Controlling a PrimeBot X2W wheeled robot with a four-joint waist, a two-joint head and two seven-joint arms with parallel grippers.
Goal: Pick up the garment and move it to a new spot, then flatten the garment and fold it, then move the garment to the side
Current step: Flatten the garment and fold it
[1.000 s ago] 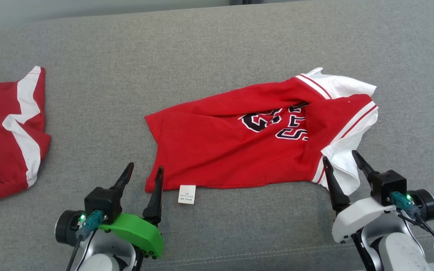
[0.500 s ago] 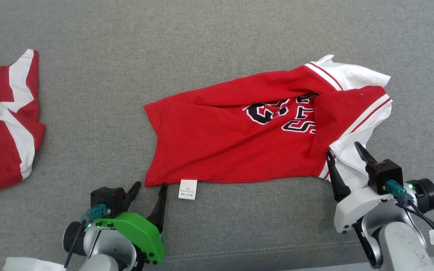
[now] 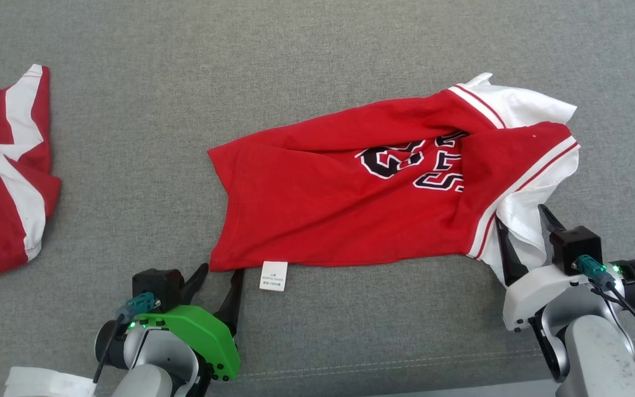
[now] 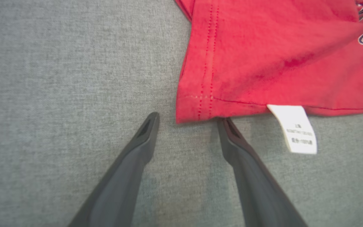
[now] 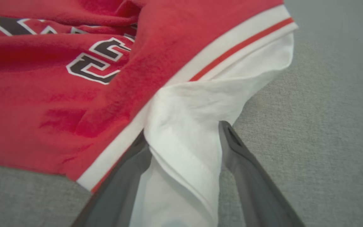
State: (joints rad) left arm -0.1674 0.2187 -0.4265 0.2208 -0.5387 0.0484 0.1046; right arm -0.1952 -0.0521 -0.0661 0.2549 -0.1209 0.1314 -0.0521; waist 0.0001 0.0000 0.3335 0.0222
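Grey upholstery (image 3: pixel 317 55) bears a rumpled red-and-white garment (image 3: pixel 323 204).

Block lettering (image 3: pixel 414 165): black characters with white outlines, printed on the chest of the red jersey (image 3: pixel 323 204), right of centre in the head view. Folds cover part of each character, so no complete word or number reads. The same lettering appears at upper left of the right wrist view (image 5: pixel 95 64).

Care label (image 3: pixel 273 275): white tag at the jersey's lower hem, with three short printed lines. In the left wrist view (image 4: pixel 296 129) the print is upright; only "100%" is legible.
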